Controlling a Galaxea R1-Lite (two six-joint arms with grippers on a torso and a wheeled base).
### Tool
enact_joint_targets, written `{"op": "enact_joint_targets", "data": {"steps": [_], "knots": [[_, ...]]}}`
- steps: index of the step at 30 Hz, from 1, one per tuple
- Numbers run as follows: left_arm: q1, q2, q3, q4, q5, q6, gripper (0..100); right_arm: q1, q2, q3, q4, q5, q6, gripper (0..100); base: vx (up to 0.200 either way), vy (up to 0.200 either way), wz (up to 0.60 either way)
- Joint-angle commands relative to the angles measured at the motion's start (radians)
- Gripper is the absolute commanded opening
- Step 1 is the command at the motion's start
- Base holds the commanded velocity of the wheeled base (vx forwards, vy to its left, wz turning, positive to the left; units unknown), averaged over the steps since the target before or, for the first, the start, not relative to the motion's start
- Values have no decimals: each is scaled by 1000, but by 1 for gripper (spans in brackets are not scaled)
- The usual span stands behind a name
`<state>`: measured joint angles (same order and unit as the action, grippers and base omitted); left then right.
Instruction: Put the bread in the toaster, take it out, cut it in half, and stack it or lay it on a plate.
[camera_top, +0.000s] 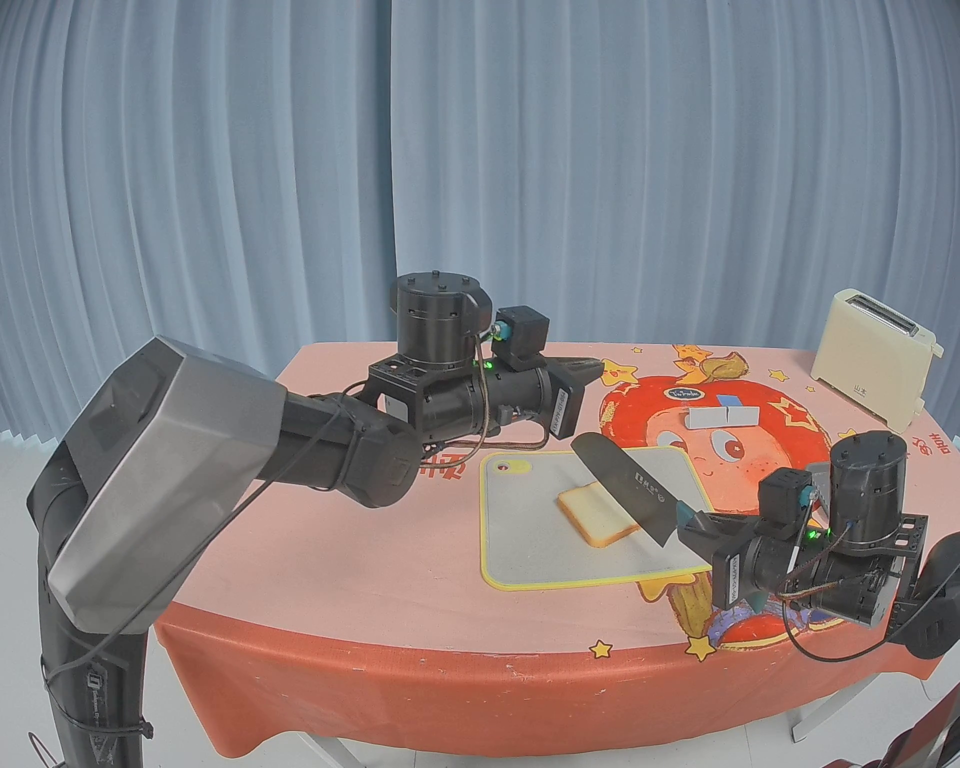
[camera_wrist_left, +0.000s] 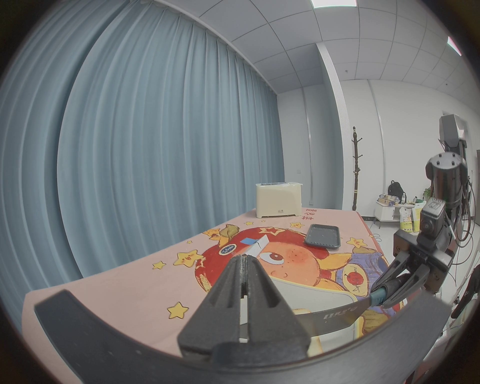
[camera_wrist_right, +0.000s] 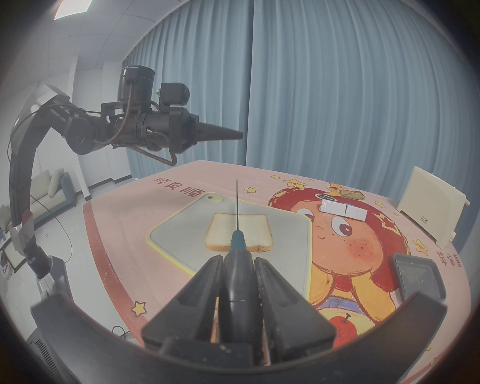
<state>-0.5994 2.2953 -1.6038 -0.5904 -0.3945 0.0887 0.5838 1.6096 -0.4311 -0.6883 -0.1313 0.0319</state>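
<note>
bread (camera_top: 598, 512) lies flat & whole on the cutting board (camera_top: 520, 545), near the board's middle, so the step in hand looks like the cut-in-half. knife (camera_top: 630, 485) blade stands edge-down over the slice, lined up roughly w/ its centre in the right wrist view; can't tell if the edge touches the crust yet. right gripper (camera_top: 700, 530) is clenched round the knife handle, low beside the board's near-right corner. left gripper (camera_top: 590, 370) is pinched closed w/ nothing in it, hovering above the board's far edge, apart from the bread. toaster (camera_top: 875, 355) sits at the table's far-right corner, well apart. dark plate (camera_wrist_right: 419, 272) waits right of the board. next move prob calls for pressing the blade straight down thru the middle, maybe w/ the left steadying the slice so it doesn't slide.
</note>
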Motion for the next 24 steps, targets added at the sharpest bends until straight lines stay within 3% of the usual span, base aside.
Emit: {"op": "enact_joint_targets", "data": {"steps": [1, 24], "knots": [[-8, 30, -1, 0, 3, 0, 0, -4, 9, 0, 0, -2, 0, 0, 0, 0, 0], [-50, 99, 1, -3, 14, 9, 0, 1, 12, 5, 0, -2, -1, 0, 0, 0, 0]]}}
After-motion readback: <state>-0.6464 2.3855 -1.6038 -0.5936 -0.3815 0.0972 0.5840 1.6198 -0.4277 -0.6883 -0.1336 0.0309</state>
